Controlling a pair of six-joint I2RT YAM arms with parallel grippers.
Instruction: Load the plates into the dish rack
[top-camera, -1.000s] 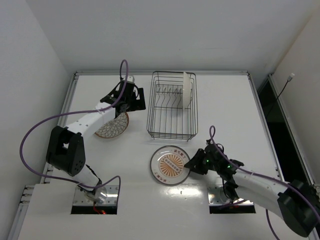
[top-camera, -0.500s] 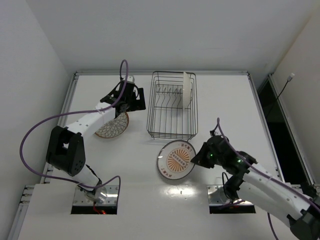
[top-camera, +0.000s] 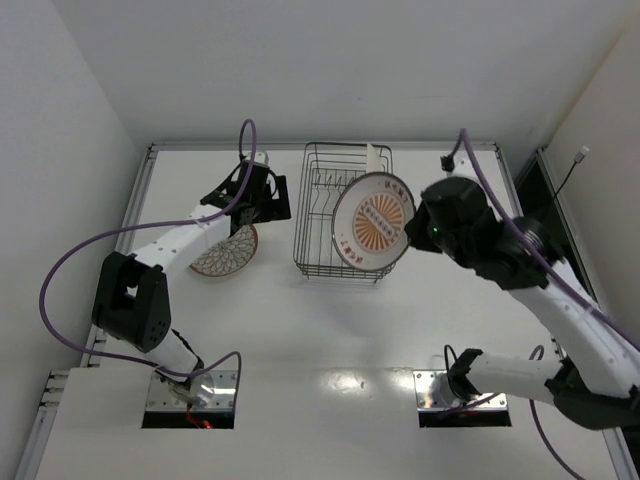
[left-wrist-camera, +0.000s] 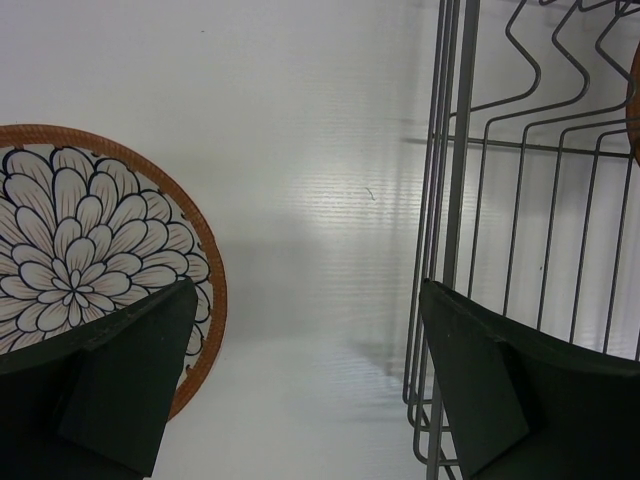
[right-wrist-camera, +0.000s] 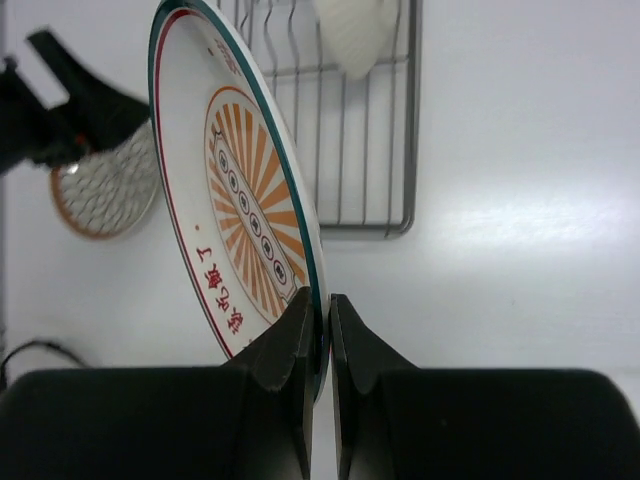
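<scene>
My right gripper (top-camera: 413, 232) is shut on the rim of the medallion plate (top-camera: 373, 221) and holds it tilted on edge in the air over the dish rack (top-camera: 300, 240). In the right wrist view the fingers (right-wrist-camera: 322, 322) pinch the plate (right-wrist-camera: 240, 200) at its lower rim, above the rack (right-wrist-camera: 413, 120). A white-backed plate (top-camera: 375, 178) stands upright in the rack's far right part. A scale-patterned plate (top-camera: 225, 250) lies flat left of the rack. My left gripper (top-camera: 268, 200) is open and empty, between that plate (left-wrist-camera: 90, 250) and the rack's left wall (left-wrist-camera: 455, 200).
The white table has a raised border (top-camera: 320, 146) at the back and sides. Purple cables loop over both arms. In the right wrist view the left gripper (right-wrist-camera: 70, 110) shows beside the scale-patterned plate (right-wrist-camera: 105, 190), and the standing plate (right-wrist-camera: 355, 35) is at the top.
My right arm has lifted the medallion plate off the table in front of the rack and carried it up and back, over the rack. The left arm has not moved.
</scene>
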